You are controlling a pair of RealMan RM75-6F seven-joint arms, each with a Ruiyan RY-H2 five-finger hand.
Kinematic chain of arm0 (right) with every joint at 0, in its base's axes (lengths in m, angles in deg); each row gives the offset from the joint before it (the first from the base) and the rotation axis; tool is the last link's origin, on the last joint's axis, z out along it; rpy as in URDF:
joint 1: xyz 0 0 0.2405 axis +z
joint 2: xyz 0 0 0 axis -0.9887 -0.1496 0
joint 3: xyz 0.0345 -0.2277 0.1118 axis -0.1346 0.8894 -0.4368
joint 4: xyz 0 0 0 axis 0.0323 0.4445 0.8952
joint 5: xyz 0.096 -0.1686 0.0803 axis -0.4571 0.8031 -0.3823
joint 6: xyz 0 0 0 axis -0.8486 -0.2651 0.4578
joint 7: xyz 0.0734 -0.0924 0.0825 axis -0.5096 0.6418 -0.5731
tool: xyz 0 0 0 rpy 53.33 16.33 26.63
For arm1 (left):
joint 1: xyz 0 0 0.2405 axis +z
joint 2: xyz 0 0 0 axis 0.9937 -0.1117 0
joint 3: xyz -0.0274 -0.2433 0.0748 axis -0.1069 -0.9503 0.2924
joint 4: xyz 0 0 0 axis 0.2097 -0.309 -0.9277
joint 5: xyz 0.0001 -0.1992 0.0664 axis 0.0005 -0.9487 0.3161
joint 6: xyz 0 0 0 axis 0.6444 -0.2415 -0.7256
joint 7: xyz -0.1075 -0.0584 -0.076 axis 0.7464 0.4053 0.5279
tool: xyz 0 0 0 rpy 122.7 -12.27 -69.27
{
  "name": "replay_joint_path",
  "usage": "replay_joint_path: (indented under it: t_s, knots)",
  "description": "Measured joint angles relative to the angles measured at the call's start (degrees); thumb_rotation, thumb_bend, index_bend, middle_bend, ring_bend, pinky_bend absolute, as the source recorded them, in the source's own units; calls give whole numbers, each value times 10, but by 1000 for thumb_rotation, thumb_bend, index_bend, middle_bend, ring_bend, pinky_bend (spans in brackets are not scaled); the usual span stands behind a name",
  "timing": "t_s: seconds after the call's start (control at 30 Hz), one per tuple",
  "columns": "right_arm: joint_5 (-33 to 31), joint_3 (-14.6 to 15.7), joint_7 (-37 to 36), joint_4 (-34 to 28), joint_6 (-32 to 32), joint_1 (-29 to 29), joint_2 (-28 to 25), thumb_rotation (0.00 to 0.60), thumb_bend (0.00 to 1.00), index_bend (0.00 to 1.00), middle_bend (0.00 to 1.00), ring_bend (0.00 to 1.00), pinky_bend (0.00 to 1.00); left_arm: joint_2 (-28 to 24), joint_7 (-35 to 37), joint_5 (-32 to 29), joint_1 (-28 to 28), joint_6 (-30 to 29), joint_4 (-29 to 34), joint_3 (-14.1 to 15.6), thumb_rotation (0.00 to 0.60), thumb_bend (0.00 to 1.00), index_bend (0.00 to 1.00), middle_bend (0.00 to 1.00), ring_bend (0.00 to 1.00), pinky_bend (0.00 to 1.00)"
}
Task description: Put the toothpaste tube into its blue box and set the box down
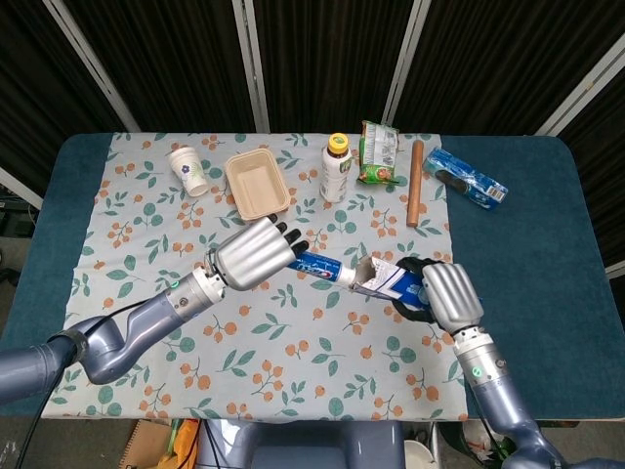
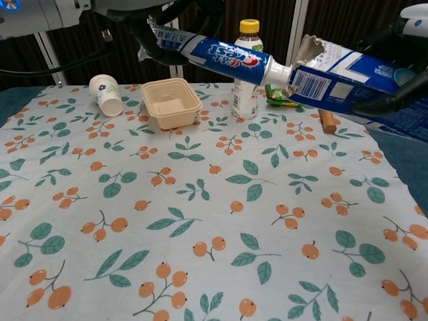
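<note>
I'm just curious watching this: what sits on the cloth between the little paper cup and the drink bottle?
The beige tray lies between the paper cup and the bottle, apart from both. Head and chest views both show it.

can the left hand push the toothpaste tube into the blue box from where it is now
Probably yes. The left hand holds the toothpaste tube with its cap end right at the torn open mouth of the blue box, which the right hand holds in line with it. Nothing sits between them.
</note>
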Motion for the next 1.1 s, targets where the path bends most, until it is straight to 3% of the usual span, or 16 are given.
replay_joint_path:
  t_s: [0.47, 1.1]
  knots:
    - [6, -5, -29, -6, -2, -8, -22, 600, 390, 542, 524, 498, 542, 47, -26, 2, -33, -9, -27, -9, 600, 510, 695, 758, 689, 728]
    - [47, 9, -74, -19, -13, -21, -48, 600, 390, 541, 524, 498, 542, 50, -27, 60, -95, 4, -64, -10, 600, 510, 693, 750, 684, 727]
